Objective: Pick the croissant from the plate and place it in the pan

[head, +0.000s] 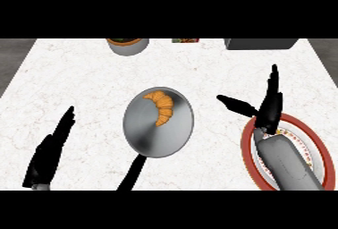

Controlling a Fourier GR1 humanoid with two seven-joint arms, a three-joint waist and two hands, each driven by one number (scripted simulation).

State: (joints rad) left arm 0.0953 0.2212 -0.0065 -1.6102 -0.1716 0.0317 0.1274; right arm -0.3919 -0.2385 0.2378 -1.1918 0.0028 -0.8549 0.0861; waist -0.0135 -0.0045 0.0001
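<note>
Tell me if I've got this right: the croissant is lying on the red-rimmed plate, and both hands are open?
Not quite. The head view shows the croissant lying in the pan, not on the red-rimmed plate. Both the left hand and right hand are open.

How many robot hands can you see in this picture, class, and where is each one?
2. The left hand shows at the lower left of the counter, open. The right hand is at the right, open, above the far edge of the red-rimmed plate. None seems hidden.
</note>
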